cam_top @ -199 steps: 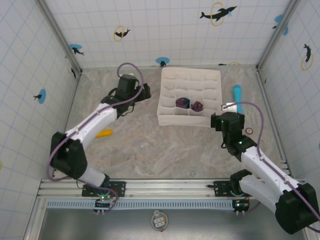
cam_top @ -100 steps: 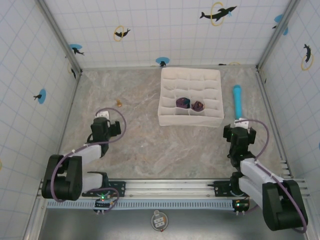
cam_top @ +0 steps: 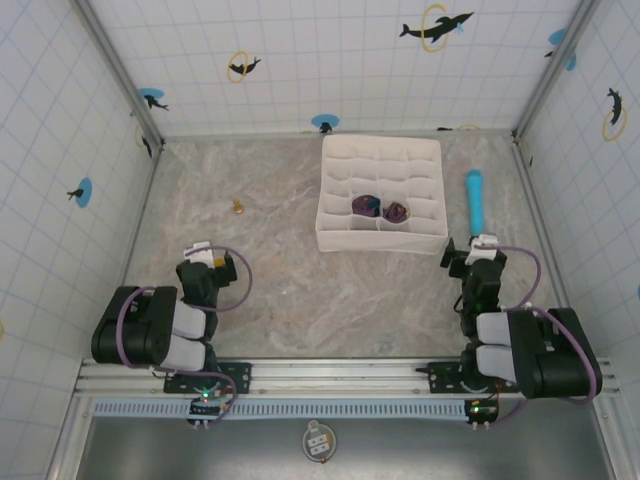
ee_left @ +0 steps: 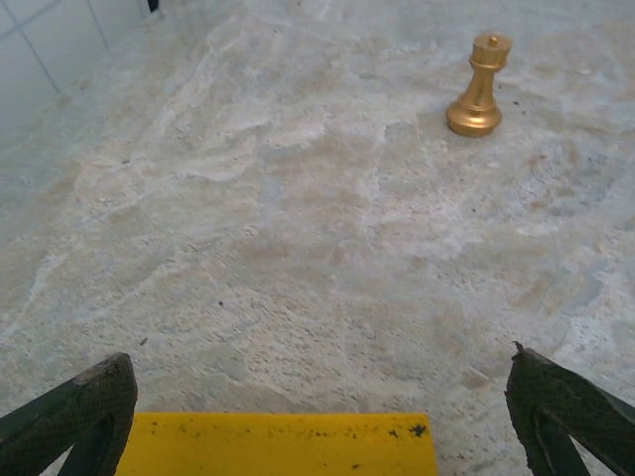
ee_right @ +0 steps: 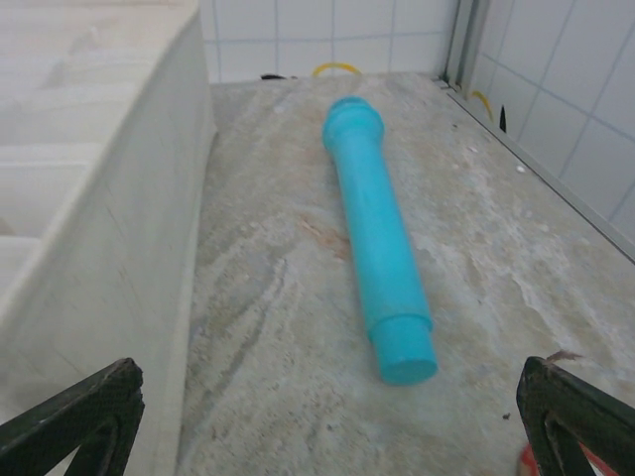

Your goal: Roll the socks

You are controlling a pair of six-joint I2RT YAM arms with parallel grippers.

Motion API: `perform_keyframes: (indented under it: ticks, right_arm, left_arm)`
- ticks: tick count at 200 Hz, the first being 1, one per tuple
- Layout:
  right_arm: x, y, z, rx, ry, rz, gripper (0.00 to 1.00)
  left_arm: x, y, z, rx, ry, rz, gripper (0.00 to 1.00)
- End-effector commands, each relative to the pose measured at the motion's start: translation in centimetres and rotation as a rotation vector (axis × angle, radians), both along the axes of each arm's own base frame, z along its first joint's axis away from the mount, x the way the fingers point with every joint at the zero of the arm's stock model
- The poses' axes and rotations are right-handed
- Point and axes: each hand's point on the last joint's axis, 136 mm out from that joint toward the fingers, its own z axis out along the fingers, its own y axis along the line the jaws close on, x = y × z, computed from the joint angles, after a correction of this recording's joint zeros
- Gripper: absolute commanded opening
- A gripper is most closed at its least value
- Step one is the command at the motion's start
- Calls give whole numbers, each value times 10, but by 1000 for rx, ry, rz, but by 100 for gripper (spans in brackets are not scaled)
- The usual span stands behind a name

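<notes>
The marbled counter (cam_top: 280, 285) carries a white divided box (cam_top: 380, 240) in the upper centre-right of the overhead view. Both arms sit folded at the bottom corners. The left fingers (ee_left: 84, 407) and the right fingers (ee_right: 84, 416) are spread wide and hold nothing. A light blue cylinder (cam_top: 474, 199) lies just right of the box.

The socks (cam_top: 365, 205) are two dark purple bundles in neighbouring compartments near the box's lower edge, well apart from both arms. They look light, soft and springy, with a grippy knit, and are not fragile. A pinch from above across a bundle's middle should keep the roll from loosening, though the dividers leave little room. A gold chess piece (cam_top: 239, 207) stands at centre-left.
</notes>
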Motion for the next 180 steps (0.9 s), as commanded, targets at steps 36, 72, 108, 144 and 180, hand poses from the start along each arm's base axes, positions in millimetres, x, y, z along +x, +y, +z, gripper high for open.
perform_keyframes:
  ticks: [36, 72, 108, 144, 180]
  right_arm:
    - [-21, -4, -10, 19, -59, -24, 100]
    - [-9, -19, -29, 46, 40, -122, 100]
    - [-9, -18, -31, 40, 51, -123, 100]
    - [-6, -11, -32, 36, 60, -79, 100]
    - [-6, -11, -32, 38, 62, -78, 100]
  left_arm:
    - [7, 11, 18, -61, -110, 40, 98]
    - [7, 12, 17, -63, -103, 42, 98]
    - [6, 12, 17, -60, -103, 43, 98]
    - [6, 12, 17, -62, -102, 42, 98]
    - [6, 12, 16, -61, -101, 42, 97]
